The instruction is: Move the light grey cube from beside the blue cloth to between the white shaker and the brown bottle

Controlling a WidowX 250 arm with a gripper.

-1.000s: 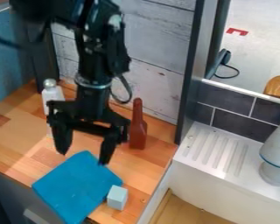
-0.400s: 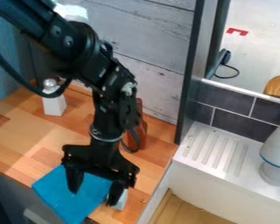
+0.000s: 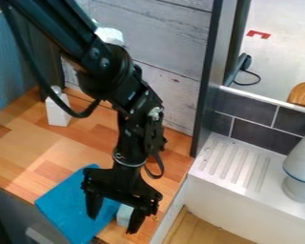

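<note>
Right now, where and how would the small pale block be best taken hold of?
Probably by two opposite upright sides, from straight above: the pale block is small and flat-sided, and sits at the edge of the flat blue piece. The gripper hangs beside it, fingers apart and pointing down; one finger partly hides the block.

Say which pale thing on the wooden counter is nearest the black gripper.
The small pale blue block, partly behind the gripper; the white bottle with the silvery top stands well away from it.
</note>
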